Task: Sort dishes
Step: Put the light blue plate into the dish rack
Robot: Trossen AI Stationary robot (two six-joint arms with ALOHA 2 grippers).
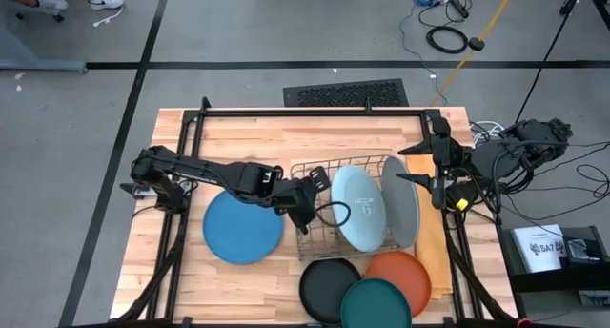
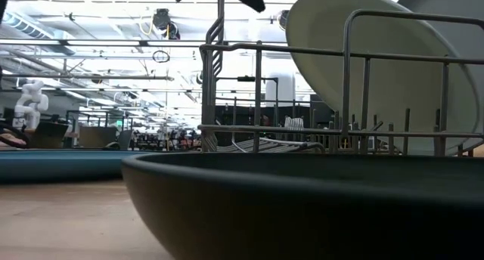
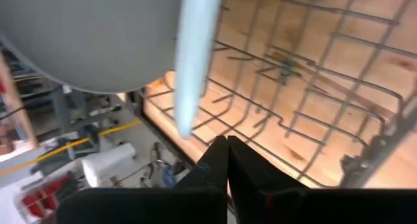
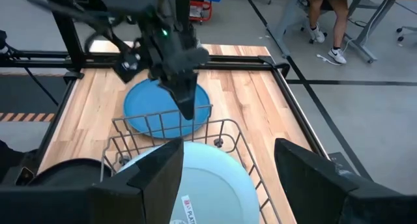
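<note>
A wire rack [image 1: 329, 175] stands mid-table. In it the pale blue plate [image 1: 360, 209] and the grey plate [image 1: 405, 202] stand on edge between its wires. The medium blue plate [image 1: 244, 226] lies flat on the table left of the rack. The black [image 1: 329, 288], dark teal [image 1: 375, 304] and orange [image 1: 400, 276] plates lie near the front edge. My left gripper [image 1: 315, 187] is shut, slanting down over the rack's left part [image 3: 225, 152], just short of the pale blue plate's rim [image 3: 195, 55], with nothing between its fingers. My right gripper [image 4: 228, 178] hangs open above the rack's right side.
A dark frame [image 1: 286, 112] borders the wooden table top. The rack's left half [image 3: 313, 87] holds nothing. The black plate [image 2: 302, 207] fills the foreground of the low view. A person's legs [image 4: 326, 15] show beyond the table.
</note>
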